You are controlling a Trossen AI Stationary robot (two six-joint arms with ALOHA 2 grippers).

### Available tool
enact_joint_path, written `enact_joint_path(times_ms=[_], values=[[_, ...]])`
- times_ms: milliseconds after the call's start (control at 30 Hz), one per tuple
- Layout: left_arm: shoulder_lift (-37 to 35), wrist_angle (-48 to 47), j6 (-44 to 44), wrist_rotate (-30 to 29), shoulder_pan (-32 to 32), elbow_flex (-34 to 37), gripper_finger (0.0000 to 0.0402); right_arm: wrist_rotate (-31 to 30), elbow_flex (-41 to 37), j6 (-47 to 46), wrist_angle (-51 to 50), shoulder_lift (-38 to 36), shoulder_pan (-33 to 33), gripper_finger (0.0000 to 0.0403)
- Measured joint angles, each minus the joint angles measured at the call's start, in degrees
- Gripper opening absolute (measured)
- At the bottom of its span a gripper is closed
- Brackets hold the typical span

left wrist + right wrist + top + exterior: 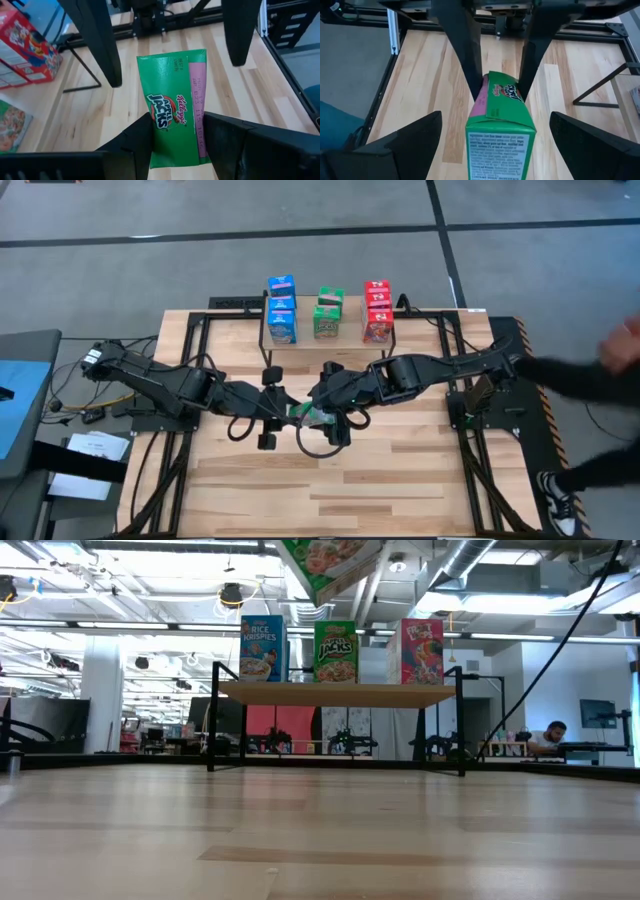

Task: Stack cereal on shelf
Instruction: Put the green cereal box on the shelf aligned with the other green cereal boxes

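The green box (175,105) sits squeezed in my left pincer (175,145) (right pincer (492,135) wide around it), so next I pass it over for the shelf (335,693).

Even overhead light is washing the bench (330,470) from above, leaving only faint, soft shadows under the arms. At table height, ceiling fixtures are glaring white across the room behind, while the nearest planks are going soft and out of focus. A person's sleeve (575,375) at the right edge is smearing into motion blur. In the wrist views, the green cereal box (176,105) is staying crisp and brightly lit, while the dark fingers (400,150) closest to the lens are blurring.
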State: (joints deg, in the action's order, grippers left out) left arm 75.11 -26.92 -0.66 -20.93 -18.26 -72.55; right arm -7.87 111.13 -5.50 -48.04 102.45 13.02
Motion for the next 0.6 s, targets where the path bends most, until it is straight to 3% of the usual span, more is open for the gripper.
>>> enact_joint_path(times_ms=[267, 600], values=[[0.0, 1.2, 2.0, 0.0, 0.0, 0.0, 0.014, -0.2, 0.0, -0.4, -2.7, 0.0, 0.1, 0.0383], [0.0, 1.8, 2.0, 0.6, 0.0, 0.0, 0.014, -0.1, 0.0, -2.2, -2.4, 0.0, 0.1, 0.0311]])
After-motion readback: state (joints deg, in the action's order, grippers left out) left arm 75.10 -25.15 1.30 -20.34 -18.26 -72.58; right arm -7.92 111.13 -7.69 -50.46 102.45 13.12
